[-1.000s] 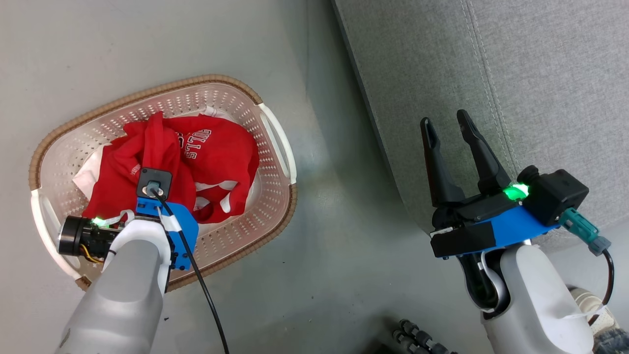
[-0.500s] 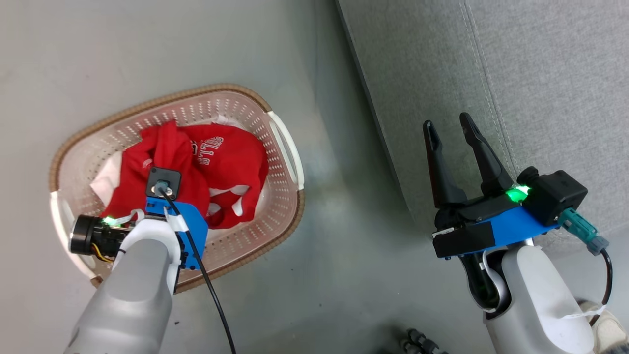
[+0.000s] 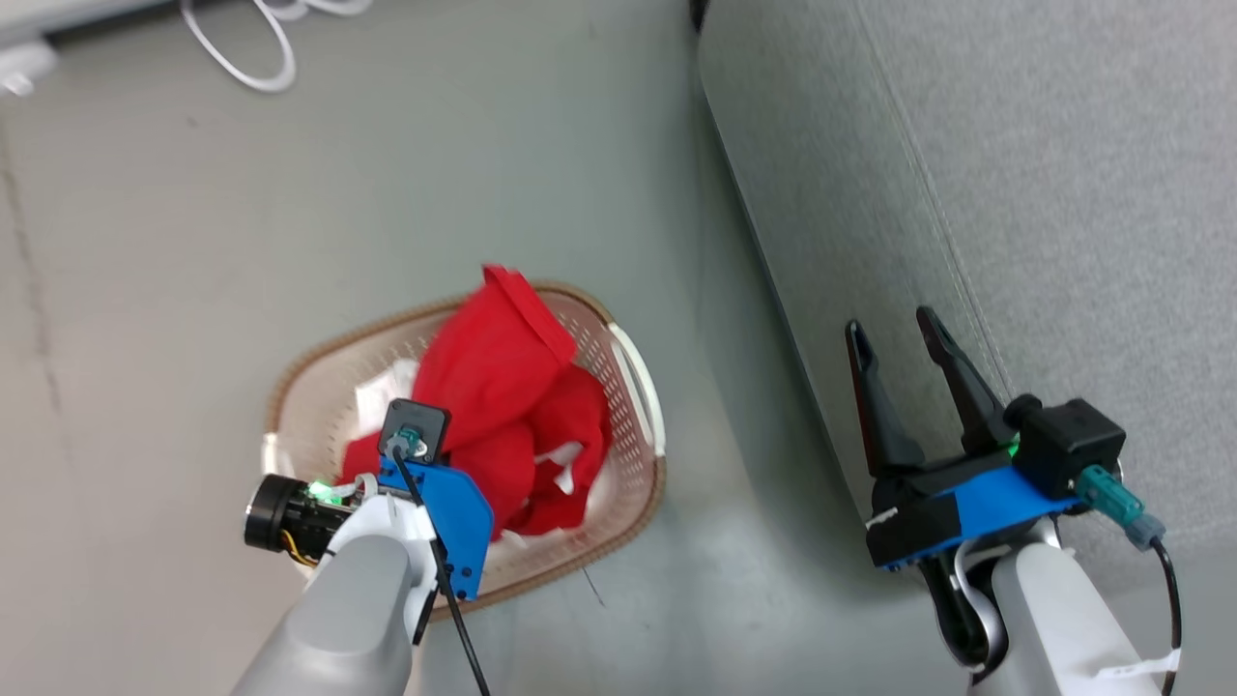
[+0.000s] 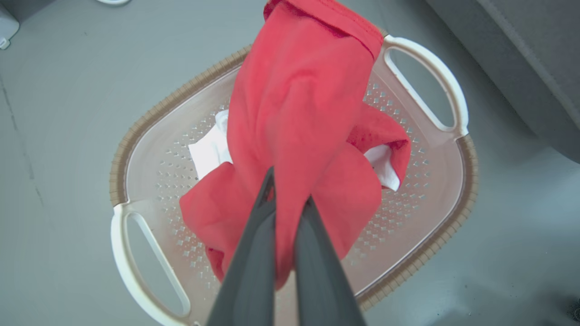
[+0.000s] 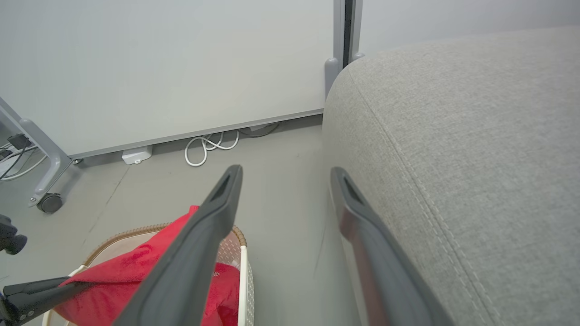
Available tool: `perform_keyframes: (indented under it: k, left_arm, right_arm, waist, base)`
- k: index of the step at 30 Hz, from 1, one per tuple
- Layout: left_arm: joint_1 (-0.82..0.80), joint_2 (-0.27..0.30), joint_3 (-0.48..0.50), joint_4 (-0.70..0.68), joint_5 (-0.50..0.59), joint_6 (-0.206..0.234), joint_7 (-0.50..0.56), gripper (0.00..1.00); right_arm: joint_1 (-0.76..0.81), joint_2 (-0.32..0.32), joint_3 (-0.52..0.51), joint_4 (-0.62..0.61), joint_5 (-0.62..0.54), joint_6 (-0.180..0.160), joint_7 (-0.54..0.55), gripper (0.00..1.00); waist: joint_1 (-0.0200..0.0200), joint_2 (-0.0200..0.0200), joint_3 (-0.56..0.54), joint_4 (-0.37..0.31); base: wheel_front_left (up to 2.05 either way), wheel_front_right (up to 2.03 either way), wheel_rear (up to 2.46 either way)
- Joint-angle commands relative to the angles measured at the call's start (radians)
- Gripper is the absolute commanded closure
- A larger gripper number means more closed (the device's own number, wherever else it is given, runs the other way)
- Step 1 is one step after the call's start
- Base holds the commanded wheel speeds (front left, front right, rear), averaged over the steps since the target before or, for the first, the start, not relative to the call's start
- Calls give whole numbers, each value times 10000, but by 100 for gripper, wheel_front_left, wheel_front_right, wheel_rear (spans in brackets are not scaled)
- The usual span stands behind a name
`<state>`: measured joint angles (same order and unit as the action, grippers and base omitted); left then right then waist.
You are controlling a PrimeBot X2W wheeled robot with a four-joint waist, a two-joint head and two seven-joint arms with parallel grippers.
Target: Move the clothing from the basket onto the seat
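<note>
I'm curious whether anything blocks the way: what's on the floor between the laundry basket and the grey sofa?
Nothing. In the head view, the strip of grey floor between the basket and the sofa is bare; the right wrist view agrees.

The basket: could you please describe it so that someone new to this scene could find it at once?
Find the big grey sofa; on the grey floor to its left in the head view sits the basket. Its cream perforated walls, brown woven-look rim, white handles and red clothing set it apart.
</note>
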<state>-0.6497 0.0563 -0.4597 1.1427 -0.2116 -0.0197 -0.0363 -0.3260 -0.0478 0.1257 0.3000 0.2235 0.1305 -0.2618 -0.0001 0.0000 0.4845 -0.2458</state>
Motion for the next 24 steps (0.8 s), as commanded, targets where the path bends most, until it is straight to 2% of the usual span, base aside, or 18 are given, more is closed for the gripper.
perform_keyframes:
  k: [1,6,12,24]
  left_arm:
    - [188,-46,-92,-75,-98,-99,-124,100]
    - [751,-68,-877,-961,-972,-492,-306,100]
    - [1041,-67,-2005,-2252,-2105,-430,-226,100]
    - [36,-57,-3750,-3252,-3769,-458,-892,100]
  right_arm:
    - [248,-46,-77,70,-128,5,-9,0]
    - [854,-46,-289,144,-366,5,320,0]
    - [1573,-44,-335,-63,-499,5,743,0]
    - [2604,-43,-221,-613,-502,5,1426,0]
  waist:
    - [1,0,-1139,710]
    - [1,0,-2466,1207]
    - [1,0,-3546,1607]
    - [1,0,-4782,2056]
  base:
    - [0,0,0]
    - [0,0,0]
    - [0,0,0]
    - [0,0,0]
